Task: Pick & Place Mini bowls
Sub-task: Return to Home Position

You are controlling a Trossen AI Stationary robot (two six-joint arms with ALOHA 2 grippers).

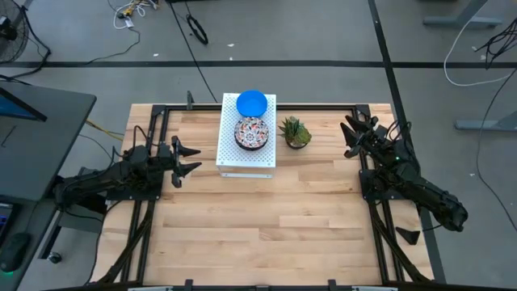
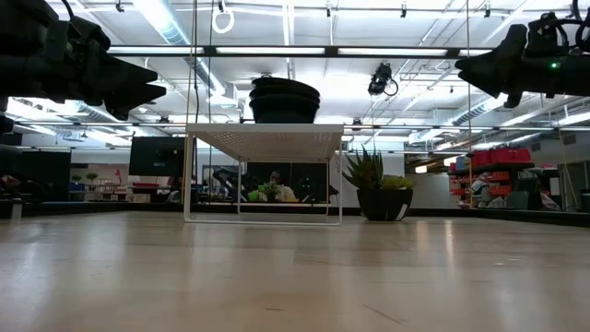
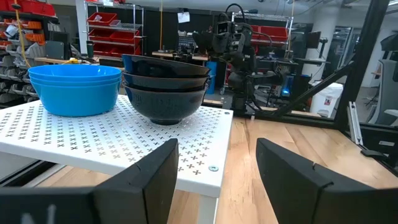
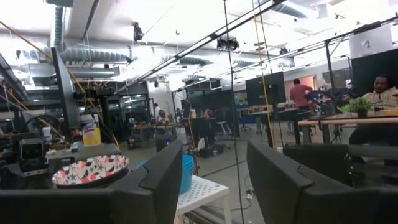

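Two stacks of mini bowls stand by their bases on top of the white perforated box (image 1: 247,158): a blue stack (image 1: 251,103) at the far end and a floral-patterned stack (image 1: 251,132) nearer, dark on the outside in the left wrist view (image 3: 165,87). The blue stack (image 3: 74,88) shows there too. My left gripper (image 1: 191,158) is open, above the table just left of the box, pointing at it. My right gripper (image 1: 350,134) is open, raised at the table's right, right of the plant.
A small green potted plant (image 1: 295,133) stands just right of the box. Black frame rails (image 1: 323,105) run along the table's far and side edges. Bare wooden tabletop (image 1: 258,226) stretches across the near half. People sit in the room beyond (image 4: 379,87).
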